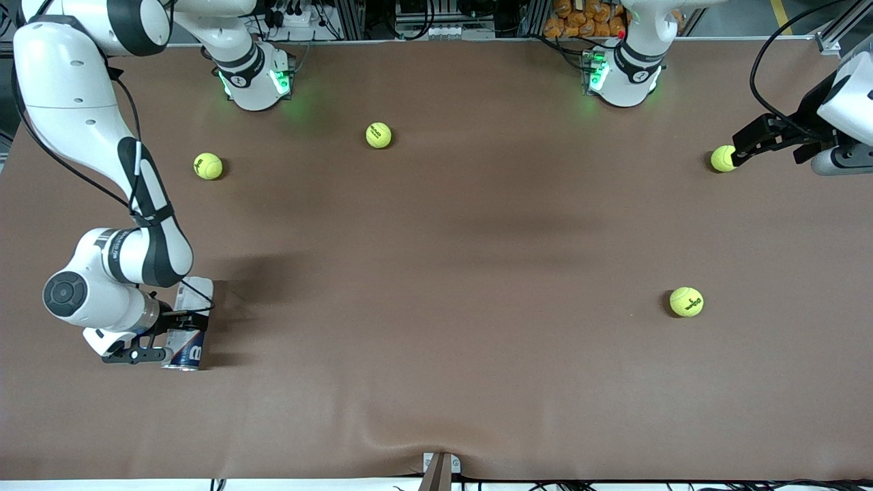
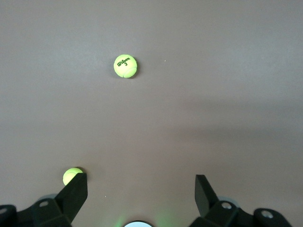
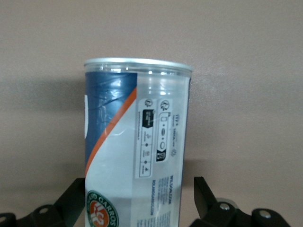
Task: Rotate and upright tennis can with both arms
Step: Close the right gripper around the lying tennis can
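The tennis can (image 1: 189, 326) lies on its side on the brown table, near the right arm's end. Its silvery rim (image 1: 181, 367) points toward the front camera. My right gripper (image 1: 179, 335) is down at the can, open, with a finger on each side of the label. In the right wrist view the tennis can (image 3: 137, 142) fills the space between the fingers (image 3: 204, 196), and a small gap shows beside one of them. My left gripper (image 1: 743, 146) hangs open and empty near the left arm's end, its fingertips high above the table. In the left wrist view the left gripper (image 2: 141, 187) holds nothing.
Three more yellow-green tennis balls lie loose: one (image 1: 208, 166) and another (image 1: 378, 135) toward the arm bases, a third (image 1: 686, 301) nearer the front camera. The left wrist view shows a ball (image 2: 125, 65) farther off and one (image 2: 71, 175) beside a finger. The cloth (image 1: 436, 436) wrinkles at its front edge.
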{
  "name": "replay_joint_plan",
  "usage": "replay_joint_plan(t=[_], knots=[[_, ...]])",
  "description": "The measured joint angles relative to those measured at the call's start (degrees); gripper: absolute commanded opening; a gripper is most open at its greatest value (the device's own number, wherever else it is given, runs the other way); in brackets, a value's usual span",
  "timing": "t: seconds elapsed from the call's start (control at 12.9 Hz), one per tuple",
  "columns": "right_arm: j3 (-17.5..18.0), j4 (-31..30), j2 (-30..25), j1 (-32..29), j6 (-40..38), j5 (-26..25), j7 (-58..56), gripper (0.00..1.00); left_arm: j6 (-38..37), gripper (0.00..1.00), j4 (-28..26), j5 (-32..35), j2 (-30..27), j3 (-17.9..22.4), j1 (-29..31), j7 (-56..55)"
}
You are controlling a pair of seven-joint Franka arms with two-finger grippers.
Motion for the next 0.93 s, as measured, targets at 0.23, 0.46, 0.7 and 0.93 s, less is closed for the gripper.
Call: replay_joint_plan(t=[0.23, 0.46, 0.7, 0.93], knots=[[0.01, 0.0, 0.47, 0.0, 0.0, 0.0, -0.09, 0.84, 0.0, 1.0, 0.0, 0.0, 0.01, 0.0, 0.0, 0.0], [-0.02, 0.09, 0.67, -0.23, -0.06, 0.0, -1.29, 0.64, 0.0, 1.0, 0.0, 0.0, 0.01, 0.0, 0.0, 0.0], [-0.02, 0.36, 0.64, -0.52, -0.29, 0.0, -6.01, 0.65, 0.0, 1.0, 0.0, 0.0, 0.01, 0.0, 0.0, 0.0], [0.12, 1.2, 0.57, -0.5, -0.13, 0.0, -12.92, 0.67, 0.0, 1.0, 0.0, 0.0, 0.01, 0.0, 0.0, 0.0]])
